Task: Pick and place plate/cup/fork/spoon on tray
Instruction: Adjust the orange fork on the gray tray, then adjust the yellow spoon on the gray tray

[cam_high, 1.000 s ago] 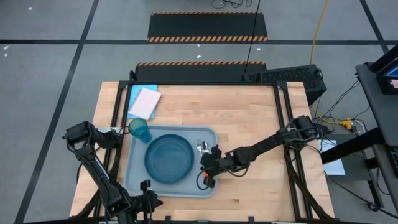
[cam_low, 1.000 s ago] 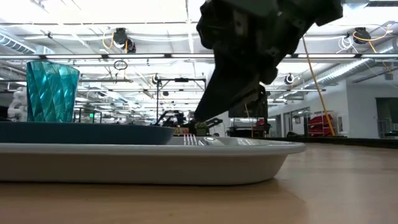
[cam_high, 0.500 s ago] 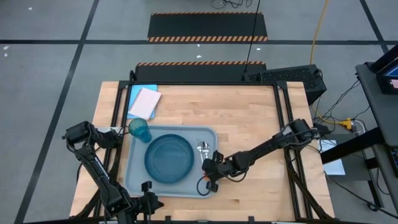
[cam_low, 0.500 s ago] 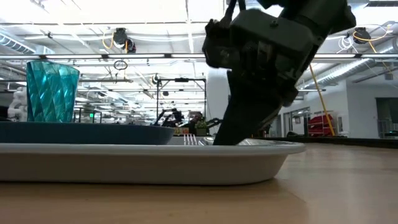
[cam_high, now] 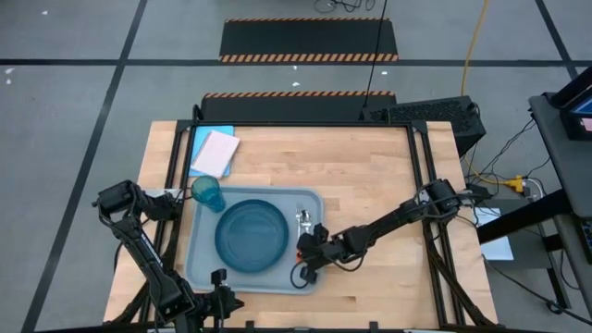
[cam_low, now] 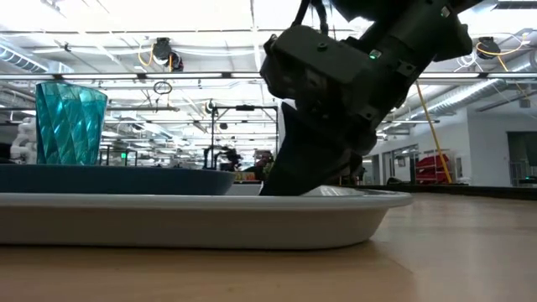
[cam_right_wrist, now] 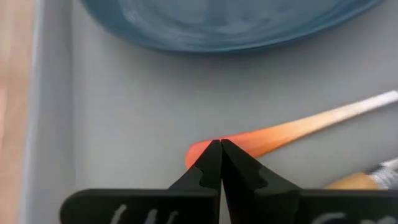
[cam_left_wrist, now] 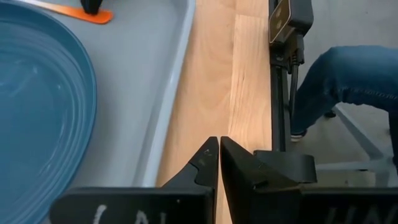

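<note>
High view: one pale grey-blue plastic tray (cam_high: 199, 264) on the desk (cam_high: 370, 185) carries one round teal plate (cam_high: 250, 236), one ribbed tumbler (cam_high: 207, 192) (11 o'clock), two orange-handled utensils (cam_high: 302, 222); right pincer (cam_high: 305, 257) closed above a handle; left pincer (cam_left_wrist: 219, 163) closed.

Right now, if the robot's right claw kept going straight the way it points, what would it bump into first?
Probably the orange plastic utensil handle lying on the pale grey-blue tray: the shut right gripper points straight at its rounded end, seemingly almost touching. Beyond sits the dark teal-blue plate.
</note>
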